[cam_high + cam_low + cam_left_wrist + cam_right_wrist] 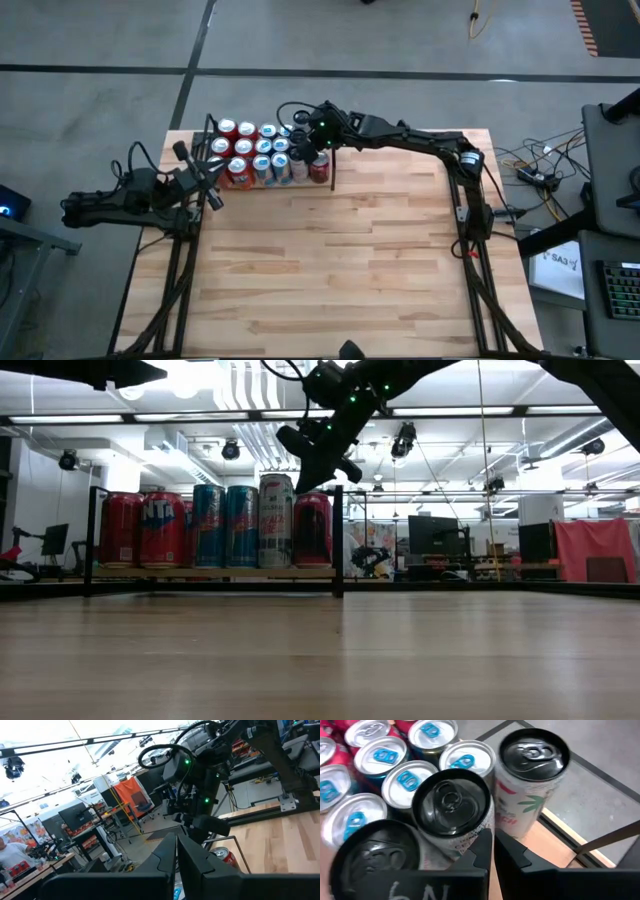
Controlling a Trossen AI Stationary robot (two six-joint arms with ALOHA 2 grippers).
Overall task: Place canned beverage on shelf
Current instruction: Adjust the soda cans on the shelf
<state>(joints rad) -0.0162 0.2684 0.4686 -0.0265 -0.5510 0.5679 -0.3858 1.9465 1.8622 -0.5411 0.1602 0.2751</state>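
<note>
Black metal-frame shelf (331, 170) at the far edge of the wooden bench (340, 270), full of cans (250, 155), right gripper (308, 146) above them, jaws closed and empty, left gripper (212, 185) beside the shelf, jaws closed

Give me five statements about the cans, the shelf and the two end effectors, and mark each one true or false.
1. The right end effector hangs over the cans on the shelf. True.
2. The right end effector holds a can. False: its fingers are shut on nothing.
3. The left end effector is over the middle of the table. False: it waits at the table's left edge, beside the shelf.
4. The cans stand upright. True.
5. Every can top is silver. False: the right wrist view shows black-topped cans among silver ones.
</note>
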